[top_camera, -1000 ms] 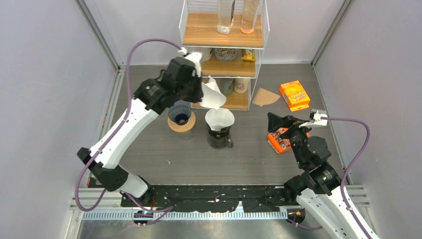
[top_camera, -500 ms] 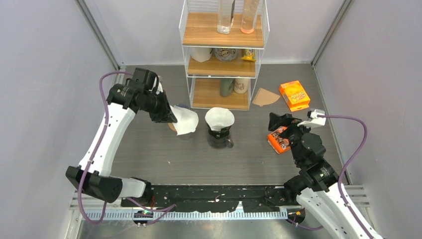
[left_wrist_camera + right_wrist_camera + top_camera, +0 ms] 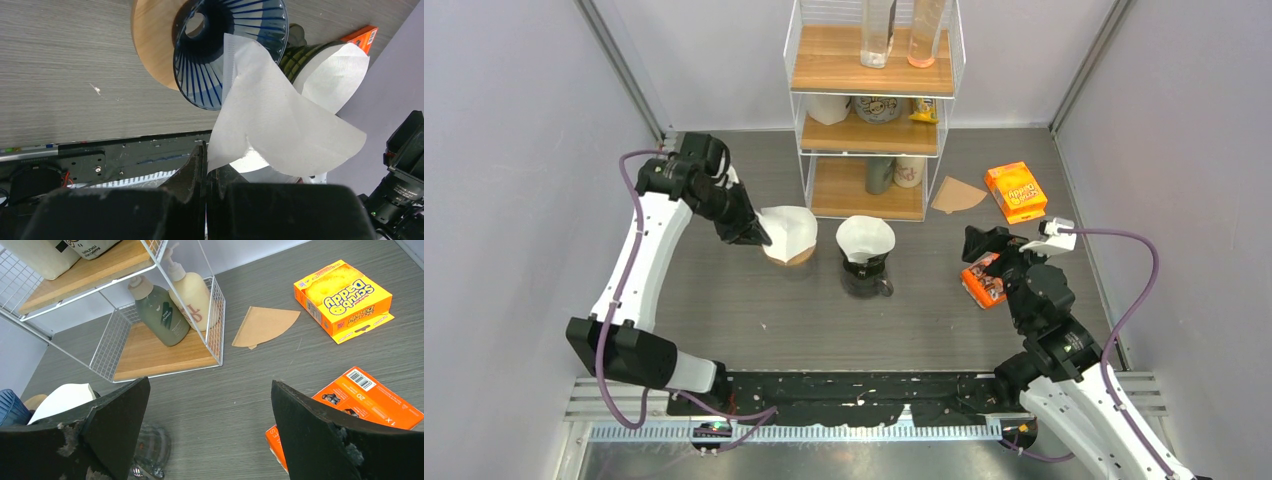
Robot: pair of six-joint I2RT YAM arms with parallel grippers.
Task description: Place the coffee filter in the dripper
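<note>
Coffee filter (image 3: 280, 125) hangs just ahead of the left gripper (image 3: 206, 161), whose jaws are clenched on one edge, its far side overlapping the rim of the blue dripper (image 3: 215, 55). Whether the tip sits inside is hard to tell. Let go now, the half-folded paper could catch that rim and tip out. The right gripper (image 3: 207, 405) stands spread wide, empty.

Grey wood-grain table (image 3: 754, 310) is carrying, L to R: blue dripper (image 3: 220, 40) sitting on its round wooden base (image 3: 150, 45), glass carafe (image 3: 865, 275) w/ white-lined cone on top, orange box (image 3: 984, 282). Toward the back, wire shelf rack (image 3: 871, 110) is standing on it, w/ brown paper filter (image 3: 957, 195) & yellow sponge box (image 3: 1015, 191) lying just R of it. Rack's bottom board is holding 2 pump bottles, green (image 3: 160, 307) & cream (image 3: 192, 292).
</note>
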